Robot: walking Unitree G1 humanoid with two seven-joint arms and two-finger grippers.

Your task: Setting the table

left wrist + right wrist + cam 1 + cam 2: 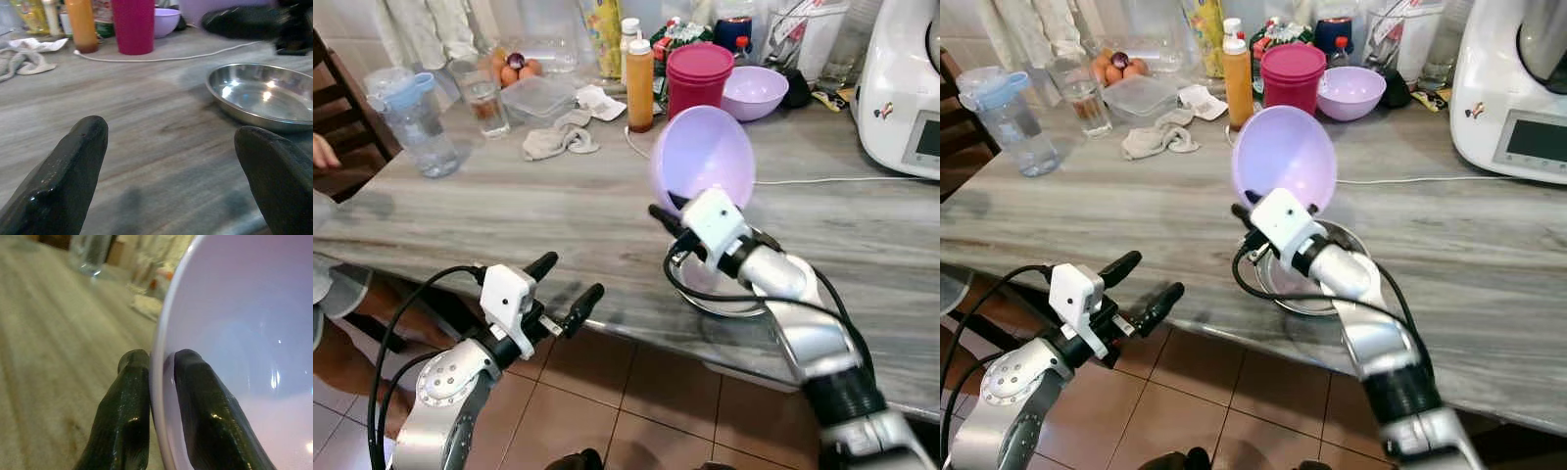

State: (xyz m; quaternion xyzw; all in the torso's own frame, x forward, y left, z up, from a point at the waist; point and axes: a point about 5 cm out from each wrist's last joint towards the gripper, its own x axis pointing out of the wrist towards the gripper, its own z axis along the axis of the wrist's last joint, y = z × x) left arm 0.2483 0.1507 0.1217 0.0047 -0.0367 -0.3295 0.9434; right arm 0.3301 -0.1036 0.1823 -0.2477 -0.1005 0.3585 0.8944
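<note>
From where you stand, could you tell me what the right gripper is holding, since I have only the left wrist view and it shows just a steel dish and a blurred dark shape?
Observer: The right gripper is shut on the rim of a lilac bowl, one finger on each side of the wall.
Operator: Thank you. Is that bowl upright?
Observer: No, it is tipped on edge, its hollow facing the robot, above the steel dish.
Operator: And is my left gripper over the table?
Observer: The left gripper is open, at the near edge of the table, holding nothing.
</note>
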